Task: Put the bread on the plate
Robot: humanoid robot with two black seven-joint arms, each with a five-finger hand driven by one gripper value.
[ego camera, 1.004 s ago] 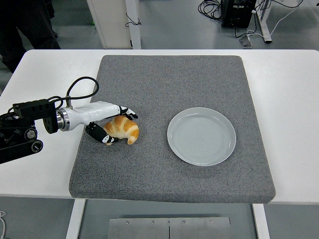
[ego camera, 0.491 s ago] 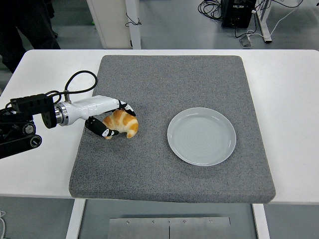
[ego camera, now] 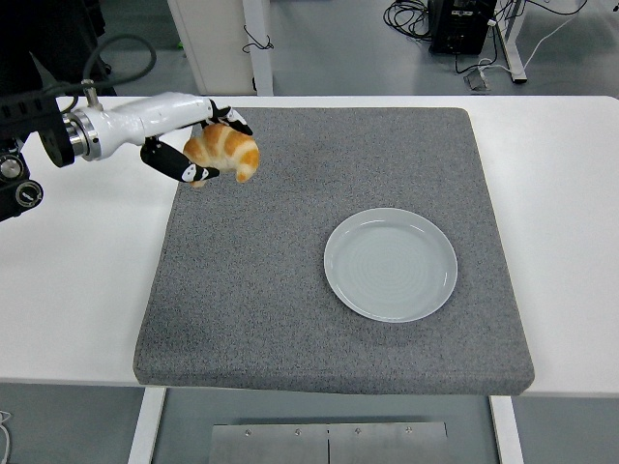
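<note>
My left hand (ego camera: 198, 145) comes in from the left edge and is shut on the bread, a golden croissant (ego camera: 224, 153). It holds the croissant up in the air over the far left part of the grey mat (ego camera: 329, 319). The pale blue-grey plate (ego camera: 391, 263) lies empty on the mat, to the right of and nearer than the croissant. The right arm does not show.
The grey mat covers the middle of the white table (ego camera: 566, 184). A person in dark clothes (ego camera: 48, 43) stands at the far left corner. Cables and a table leg (ego camera: 484, 39) lie on the floor beyond the table.
My left hand has lifted the croissant off the mat and carried it up and toward the far left. The plate has not moved.
</note>
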